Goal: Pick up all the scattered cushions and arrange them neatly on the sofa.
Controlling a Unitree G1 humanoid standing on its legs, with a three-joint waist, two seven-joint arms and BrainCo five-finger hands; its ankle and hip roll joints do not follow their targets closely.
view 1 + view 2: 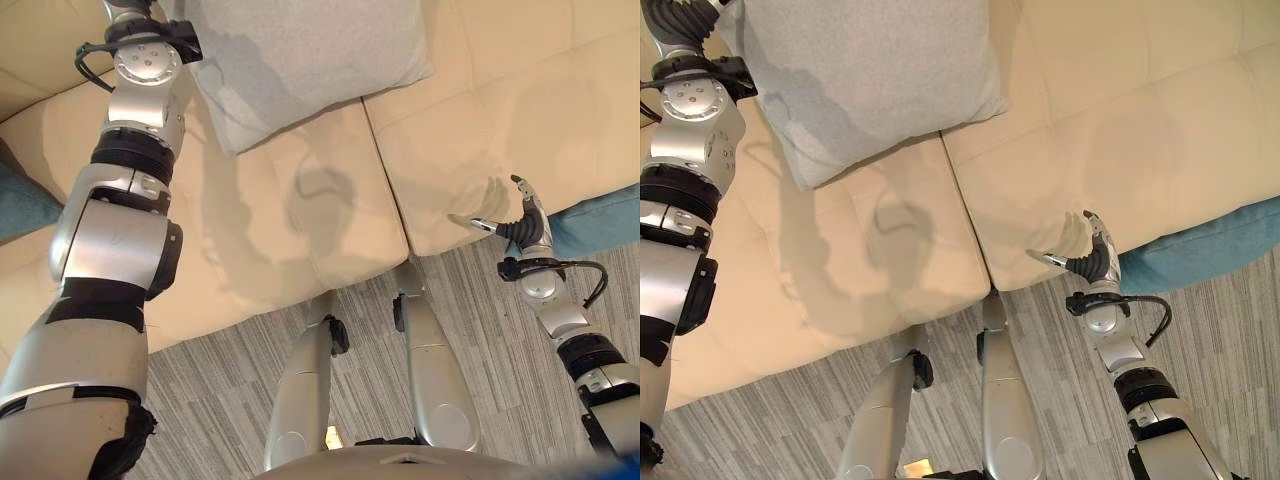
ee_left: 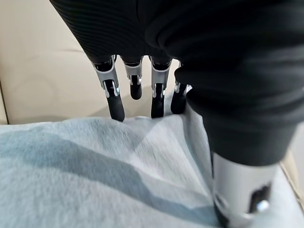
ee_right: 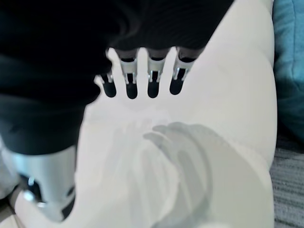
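Pale grey fabric is where the action sits: the grey cushion (image 1: 865,80) lies on the cream sofa (image 1: 330,230), tilted against the backrest with one corner pointing down toward the seat's front edge, its long axis running on a slant across the left seat. The left hand (image 2: 137,88) is right on it, and the left wrist view shows straight fingers (image 2: 115,102) with their dark tips touching the cushion's far edge, nothing curled round the cloth. So that hand is open and pressing, not gripping. Over on the other side, the right hand (image 1: 1087,252) hovers above the front edge of the right seat, fingers relaxed and holding nothing. Just beside it, toward the robot's right, a teal cushion (image 1: 1200,255) lies by the sofa's front edge, where the carpet (image 1: 500,320) begins. That's the key relation: the teal one lies to the right of the right hand, near it, well apart from the left hand. My call is the right arm is the nearer one for that pickup.
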